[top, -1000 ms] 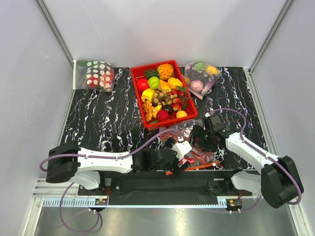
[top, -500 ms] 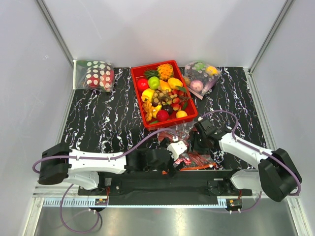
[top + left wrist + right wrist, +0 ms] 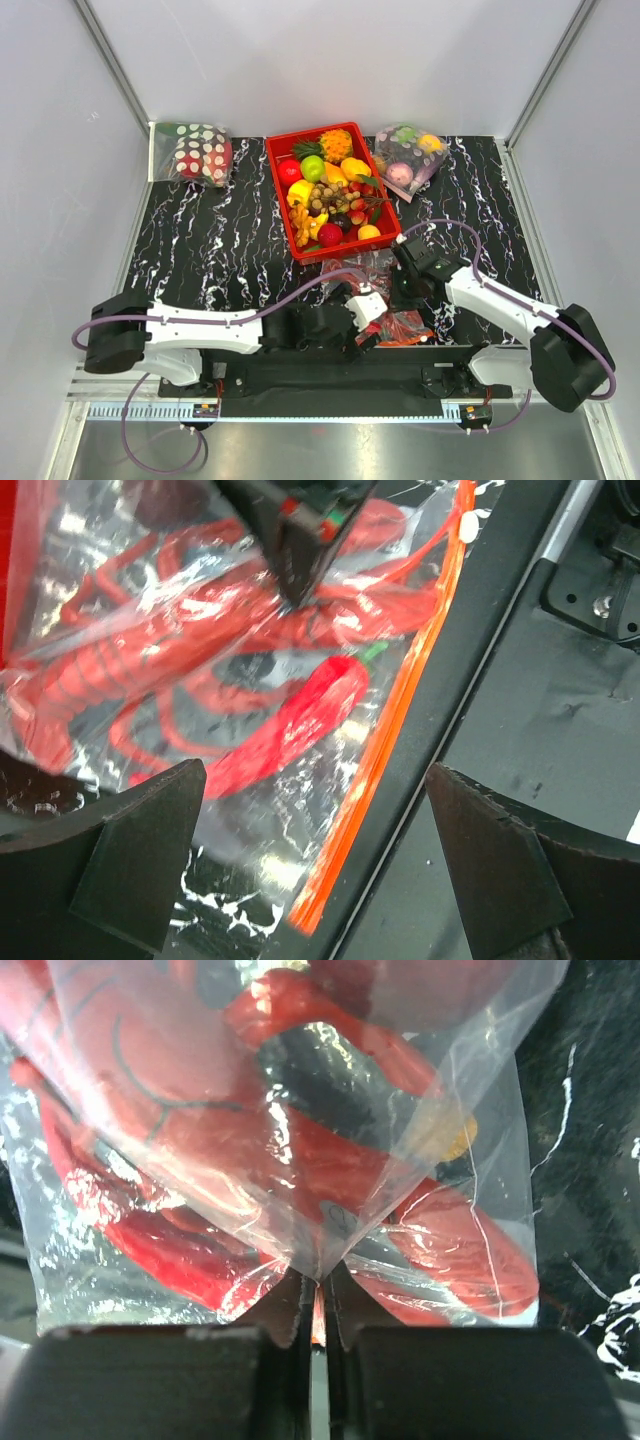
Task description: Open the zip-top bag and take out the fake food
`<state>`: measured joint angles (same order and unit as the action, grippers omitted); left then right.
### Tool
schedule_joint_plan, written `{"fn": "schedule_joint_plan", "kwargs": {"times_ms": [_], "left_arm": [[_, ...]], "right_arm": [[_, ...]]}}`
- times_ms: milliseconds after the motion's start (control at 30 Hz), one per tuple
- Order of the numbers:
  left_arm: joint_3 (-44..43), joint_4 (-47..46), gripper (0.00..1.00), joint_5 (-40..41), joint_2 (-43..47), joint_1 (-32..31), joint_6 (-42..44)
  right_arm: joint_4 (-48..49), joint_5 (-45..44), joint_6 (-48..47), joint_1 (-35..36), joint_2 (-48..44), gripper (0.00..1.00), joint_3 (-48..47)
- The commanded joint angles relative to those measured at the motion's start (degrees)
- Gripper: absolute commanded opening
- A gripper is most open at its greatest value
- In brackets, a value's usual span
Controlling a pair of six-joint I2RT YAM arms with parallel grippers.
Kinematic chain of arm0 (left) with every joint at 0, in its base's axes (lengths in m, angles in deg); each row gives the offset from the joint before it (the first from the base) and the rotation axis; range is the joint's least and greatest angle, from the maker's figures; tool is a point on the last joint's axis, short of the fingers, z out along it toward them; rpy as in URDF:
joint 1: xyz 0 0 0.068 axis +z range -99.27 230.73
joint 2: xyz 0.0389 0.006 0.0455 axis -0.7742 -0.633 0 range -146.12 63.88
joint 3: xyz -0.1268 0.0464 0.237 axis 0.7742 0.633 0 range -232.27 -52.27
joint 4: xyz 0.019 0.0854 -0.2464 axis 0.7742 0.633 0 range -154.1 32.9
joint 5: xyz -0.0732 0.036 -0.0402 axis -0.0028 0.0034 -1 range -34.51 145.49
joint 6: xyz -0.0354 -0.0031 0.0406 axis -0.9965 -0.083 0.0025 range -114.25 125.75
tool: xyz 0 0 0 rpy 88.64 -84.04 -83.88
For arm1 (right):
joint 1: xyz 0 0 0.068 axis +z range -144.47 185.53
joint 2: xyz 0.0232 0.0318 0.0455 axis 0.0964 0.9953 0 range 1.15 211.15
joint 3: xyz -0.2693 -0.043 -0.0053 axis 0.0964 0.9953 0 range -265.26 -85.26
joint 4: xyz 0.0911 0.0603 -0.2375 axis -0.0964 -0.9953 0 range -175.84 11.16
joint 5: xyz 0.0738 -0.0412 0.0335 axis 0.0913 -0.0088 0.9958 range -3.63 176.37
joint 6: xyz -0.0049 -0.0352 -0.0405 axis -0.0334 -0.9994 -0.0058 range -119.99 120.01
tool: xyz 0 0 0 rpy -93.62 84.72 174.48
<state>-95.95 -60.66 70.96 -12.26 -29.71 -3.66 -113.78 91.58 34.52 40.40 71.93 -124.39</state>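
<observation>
Two grippers worked at the zip-top bag (image 3: 377,268) by the worktop's (image 3: 200,250) near edge. The right gripper (image 3: 318,1290) was clamped on its clear film. The left gripper (image 3: 315,830) stood spread wide over the lobster (image 3: 150,650) and chili (image 3: 290,725) inside.

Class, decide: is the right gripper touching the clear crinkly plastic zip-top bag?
Touching. The right wrist view shows the right gripper closed on a pinched fold of the clear zip-top bag.

White arm links (image 3: 200,328), black joints (image 3: 115,342), purple cables (image 3: 450,222); matte black tool fingers (image 3: 140,850)
</observation>
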Motion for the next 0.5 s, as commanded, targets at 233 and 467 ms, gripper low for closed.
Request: {"fn": "schedule_joint_plan", "kwargs": {"times_ms": [233, 467], "left_arm": [[-8.8, -3.2, 0.99, 0.9, -8.2, -3.8, 9.1], [-8.8, -6.1, 0.99, 2.5, -10.3, -6.5, 12.8]], "right_arm": [[-2.7, 5.0, -1.7, 0.4, -0.4, 0.00, -7.3], [-3.5, 8.5, -3.0, 0.4, 2.2, 0.00, -11.5]]}}
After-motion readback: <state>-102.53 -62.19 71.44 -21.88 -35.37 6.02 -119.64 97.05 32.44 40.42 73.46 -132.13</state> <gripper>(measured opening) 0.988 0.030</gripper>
